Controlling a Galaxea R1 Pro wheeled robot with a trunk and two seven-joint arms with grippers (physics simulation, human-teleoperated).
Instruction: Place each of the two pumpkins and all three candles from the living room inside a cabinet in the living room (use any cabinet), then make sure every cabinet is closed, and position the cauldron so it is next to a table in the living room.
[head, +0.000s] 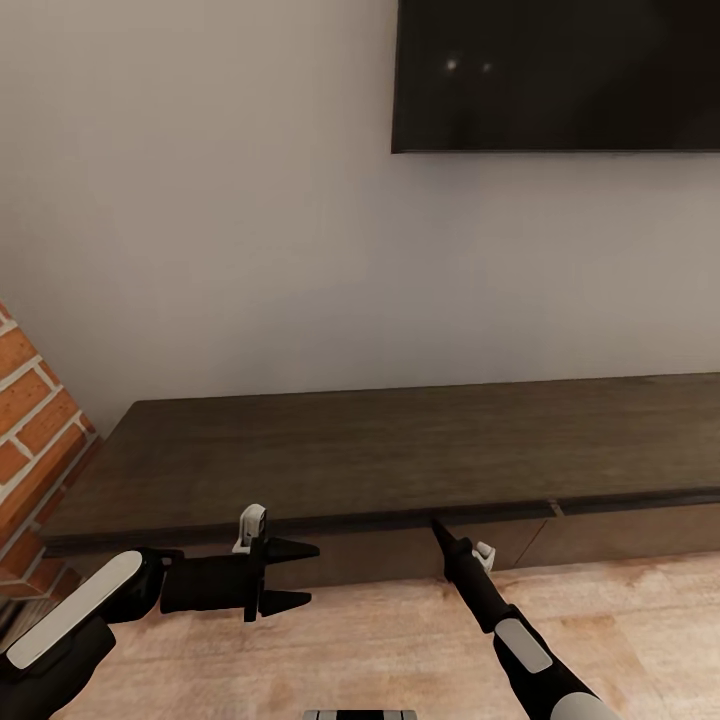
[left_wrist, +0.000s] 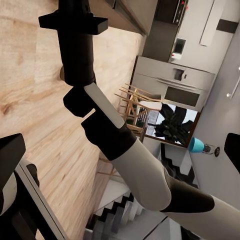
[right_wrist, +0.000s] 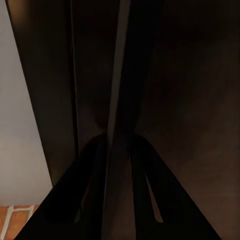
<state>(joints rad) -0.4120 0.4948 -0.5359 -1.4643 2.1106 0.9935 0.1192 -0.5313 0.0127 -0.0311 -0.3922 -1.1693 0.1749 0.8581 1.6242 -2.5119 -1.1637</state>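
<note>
One cabinet (head: 400, 460), drawers shut, top bare

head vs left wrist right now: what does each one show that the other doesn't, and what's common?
Head alone: the wall-mounted TV, the brick wall, the cabinet top and the left gripper, its fingers apart. Left wrist alone: kitchen units, wooden chairs, a dark plant and a teal lamp. Both: the right gripper reaching the cabinet's front edge, and the wood floor.
</note>
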